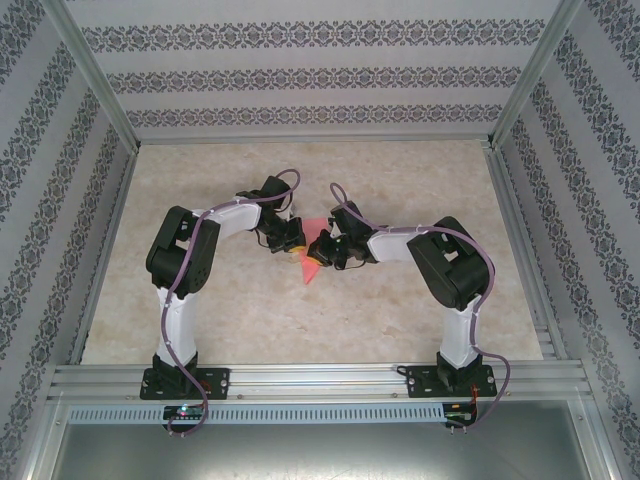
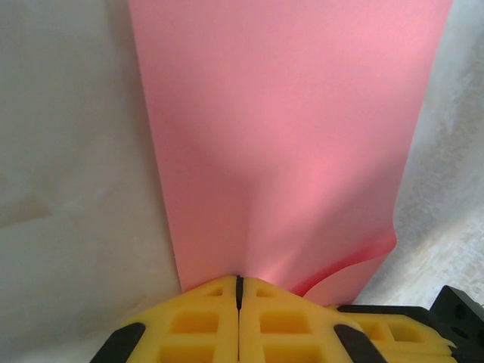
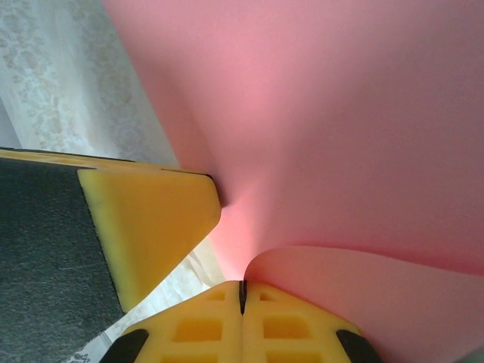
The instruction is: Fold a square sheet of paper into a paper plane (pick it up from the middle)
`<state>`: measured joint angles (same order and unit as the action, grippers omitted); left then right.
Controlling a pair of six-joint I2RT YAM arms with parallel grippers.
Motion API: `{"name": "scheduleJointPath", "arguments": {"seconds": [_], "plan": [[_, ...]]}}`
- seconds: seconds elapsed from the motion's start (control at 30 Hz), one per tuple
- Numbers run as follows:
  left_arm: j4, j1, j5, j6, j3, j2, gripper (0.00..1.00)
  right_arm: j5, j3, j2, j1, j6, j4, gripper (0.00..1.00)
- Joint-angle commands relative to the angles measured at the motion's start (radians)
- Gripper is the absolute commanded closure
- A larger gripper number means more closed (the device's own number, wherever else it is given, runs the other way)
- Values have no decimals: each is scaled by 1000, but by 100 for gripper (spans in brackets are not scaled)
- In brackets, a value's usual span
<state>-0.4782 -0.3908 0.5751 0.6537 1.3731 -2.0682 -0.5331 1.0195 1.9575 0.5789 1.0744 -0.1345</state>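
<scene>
The pink-red square sheet of paper (image 1: 314,252) lies on the middle of the table between both grippers and looks like a narrow wedge pointing toward the arms. My left gripper (image 1: 291,240) is shut on one edge of the sheet (image 2: 287,136), which spreads away from the yellow fingertips (image 2: 204,318). My right gripper (image 1: 336,250) is shut on another part of the sheet (image 3: 340,113), where a flap curls over beside its fingertips (image 3: 287,325). The two grippers are nearly touching; the left one's yellow finger (image 3: 147,219) stands just left of the right one. The paper plane is out of view.
The beige marbled tabletop (image 1: 420,330) lies open around the arms. Patterned walls (image 1: 300,80) and metal frame posts close in the back and sides. A metal rail (image 1: 320,378) with both arm bases runs along the near edge.
</scene>
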Motion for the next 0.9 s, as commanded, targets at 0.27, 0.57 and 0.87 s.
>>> {"name": "scheduleJointPath", "arguments": {"seconds": [0.27, 0.57, 0.87], "plan": [[-48, 0, -17, -28, -12, -32, 92, -4, 24, 26, 10, -35, 15, 96], [-50, -1, -17, -30, -14, -29, 92, -8, 31, -3, 25, -101, 100, 96], [-49, -1, -16, -28, -12, -29, 92, 10, 39, 2, 27, -115, 119, 96]]}}
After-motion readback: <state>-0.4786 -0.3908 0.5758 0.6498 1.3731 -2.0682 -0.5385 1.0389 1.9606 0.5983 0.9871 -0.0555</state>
